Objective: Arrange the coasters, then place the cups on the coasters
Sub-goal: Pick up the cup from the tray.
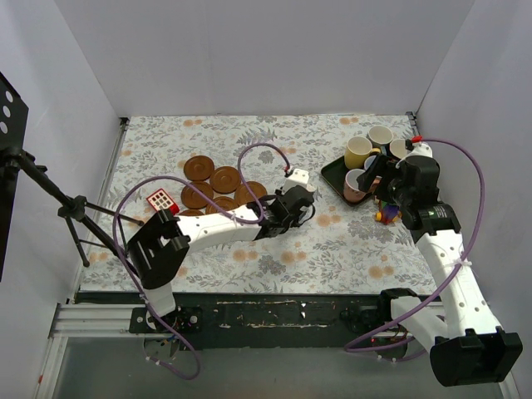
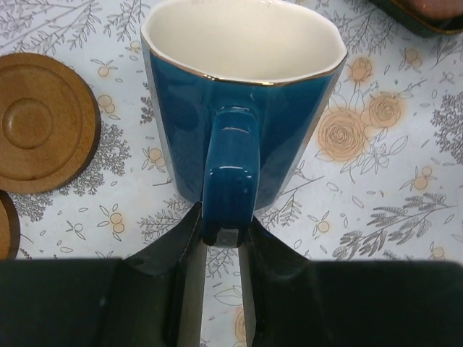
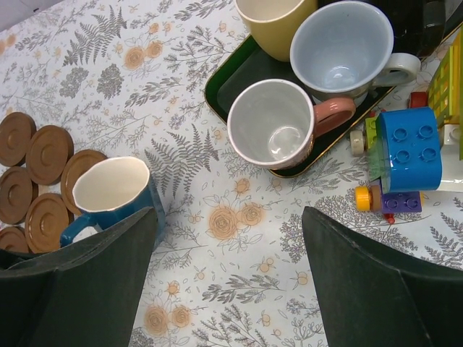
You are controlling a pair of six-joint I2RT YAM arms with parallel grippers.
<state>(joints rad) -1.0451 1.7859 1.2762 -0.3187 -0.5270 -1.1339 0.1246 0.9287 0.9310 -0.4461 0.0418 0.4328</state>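
The coasters [image 1: 218,187] cluster left of centre on the table [image 1: 349,245]. Just right of them, the left gripper [image 2: 223,233] clamps the handle of the dark blue cup [image 2: 239,108], its arm stretched low across the table. Farther right, the right gripper [image 3: 230,217] hangs spread wide and grips nothing, above the pink cup [image 3: 269,123] on the green tray [image 3: 217,83].

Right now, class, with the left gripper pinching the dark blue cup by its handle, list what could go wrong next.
1. The left gripper grips the dark blue cup only by its thin handle, so the cup could swivel or slip.
2. The coasters lie packed closely together; a cup set down there may land across two rims and tip.
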